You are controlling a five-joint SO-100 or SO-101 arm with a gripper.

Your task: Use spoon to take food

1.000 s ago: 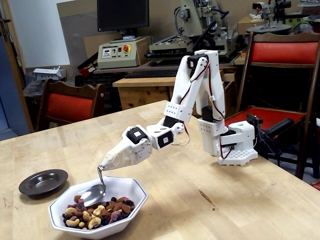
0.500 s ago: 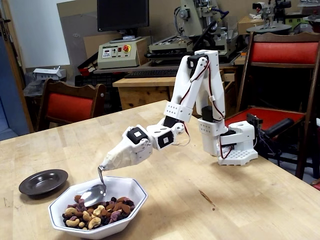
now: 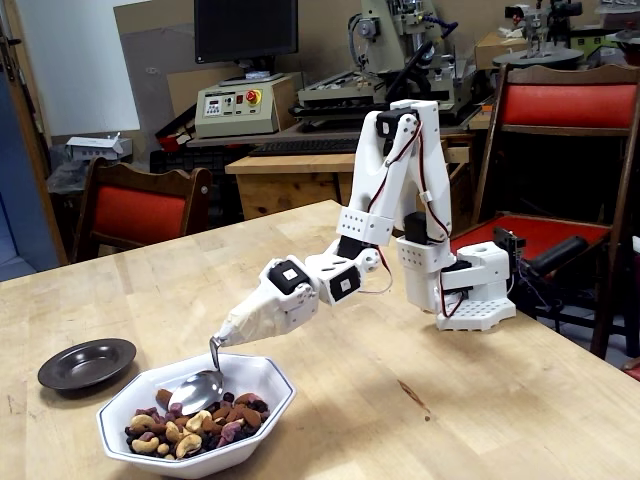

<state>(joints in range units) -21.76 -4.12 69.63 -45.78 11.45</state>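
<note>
Gripping the spoon (image 3: pixel 199 388), pincer (image 3: pixel 224 339), seemingly closed, over food (image 3: pixel 196 424)

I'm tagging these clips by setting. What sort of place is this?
Probably a workshop or lab: a benchtop milling machine, a control box with a red stop button, and a monitor stand behind the wooden table.

place: workshop | evidence: milling machine (image 3: pixel 395 45) and control box with red stop button (image 3: pixel 233 105) on far bench | monitor (image 3: pixel 246 30), keyboard (image 3: pixel 302 147) | wooden table (image 3: pixel 420 400)
</note>
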